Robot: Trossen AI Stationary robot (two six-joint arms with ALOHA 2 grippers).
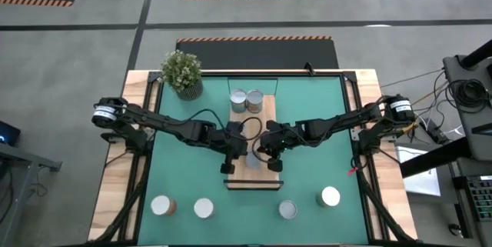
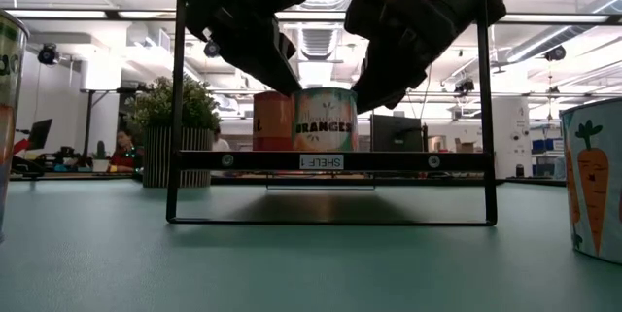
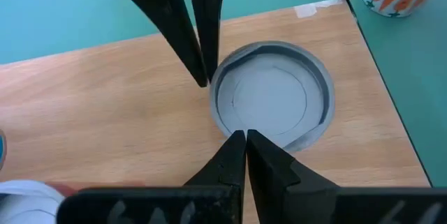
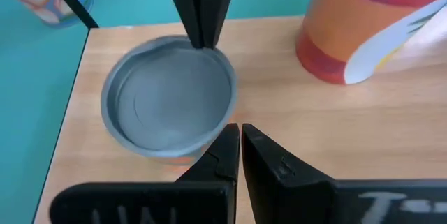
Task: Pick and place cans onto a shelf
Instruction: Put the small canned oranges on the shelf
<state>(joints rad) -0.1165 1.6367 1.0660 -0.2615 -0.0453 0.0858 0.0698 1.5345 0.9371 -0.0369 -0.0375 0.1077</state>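
Mid-shelf [image 1: 247, 178], one silver-topped can [image 3: 272, 98] stands upright on the wood with both arms converged on it. The left gripper [image 3: 244, 139] has its fingers pressed together, tips at the can's rim. The right gripper [image 4: 237, 132] is likewise closed to a point and sits beside it at the far side of the same rim. Neither one wraps the can. My read: the can is already placed, and the closed tips are both at its far side to nudge or square it up, not carry it.

Two more cans [image 1: 238, 101] [image 1: 254, 101] stand side by side at the shelf's far end, so placement looks to run far to near. Four cans wait on the green mat [image 1: 192, 170] along the near edge: [image 1: 163, 205], [image 1: 204, 208], [image 1: 287, 209], [image 1: 330, 196]. The potted plant [image 1: 182, 72] sits at the far left corner, out of the way.

Hard to tell:
- whether the tips actually touch the rim or sit just beside it
- from above, the middle can is mostly covered by the two wrists
- in the low view both sets of tips disappear behind the ORANGES can, and the cans at either edge are cut off
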